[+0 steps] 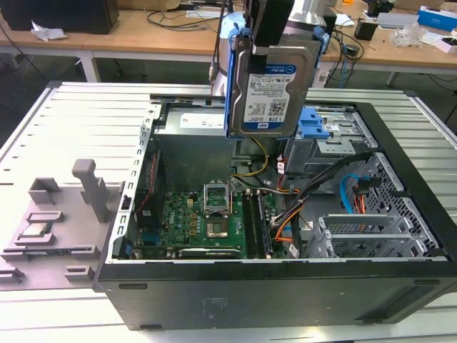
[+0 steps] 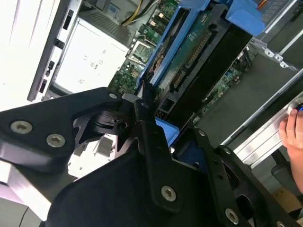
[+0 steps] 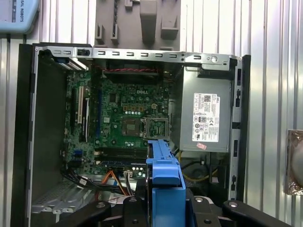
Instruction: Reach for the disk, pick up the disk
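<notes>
The fingers (image 2: 142, 111) are clamped on the top edge of the disk (image 1: 270, 89), which hangs upright from them, its label facing the exterior view's camera and blue rails (image 3: 163, 182) along its sides. Below the fingers lies the open computer case (image 1: 400, 214) on the ribbed counter (image 1: 78, 121), with the green circuit board (image 1: 196, 221) on its floor. The grey power supply (image 3: 206, 116) sits against one wall of the case. A grey plastic fixture (image 1: 61, 214) rests on the counter beside the case.

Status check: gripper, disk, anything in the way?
Gripper shut on the disk. Disk upright, lifted above the open computer case. Nothing touching it below.
</notes>
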Robot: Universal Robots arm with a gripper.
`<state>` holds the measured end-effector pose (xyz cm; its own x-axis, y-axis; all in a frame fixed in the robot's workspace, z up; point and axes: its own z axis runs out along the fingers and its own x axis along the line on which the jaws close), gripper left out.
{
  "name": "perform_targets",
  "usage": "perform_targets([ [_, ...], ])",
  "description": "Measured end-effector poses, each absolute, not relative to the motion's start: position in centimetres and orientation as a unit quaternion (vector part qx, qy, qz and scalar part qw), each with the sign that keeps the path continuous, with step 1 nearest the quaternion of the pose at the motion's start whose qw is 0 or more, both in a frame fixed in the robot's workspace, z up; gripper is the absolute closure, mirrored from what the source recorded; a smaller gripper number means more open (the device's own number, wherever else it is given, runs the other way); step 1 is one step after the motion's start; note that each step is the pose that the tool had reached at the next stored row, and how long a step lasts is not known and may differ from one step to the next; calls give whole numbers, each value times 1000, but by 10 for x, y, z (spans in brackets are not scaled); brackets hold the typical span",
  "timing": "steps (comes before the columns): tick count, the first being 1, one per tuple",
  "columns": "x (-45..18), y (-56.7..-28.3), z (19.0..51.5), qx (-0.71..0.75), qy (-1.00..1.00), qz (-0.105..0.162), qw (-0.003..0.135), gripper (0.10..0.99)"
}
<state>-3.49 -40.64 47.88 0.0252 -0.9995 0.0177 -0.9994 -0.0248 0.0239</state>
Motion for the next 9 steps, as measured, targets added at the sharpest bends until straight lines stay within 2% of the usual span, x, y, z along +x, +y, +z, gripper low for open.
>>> perform_targets([
  [9,-35,-423,479,716,-698,-2,15,718],
])
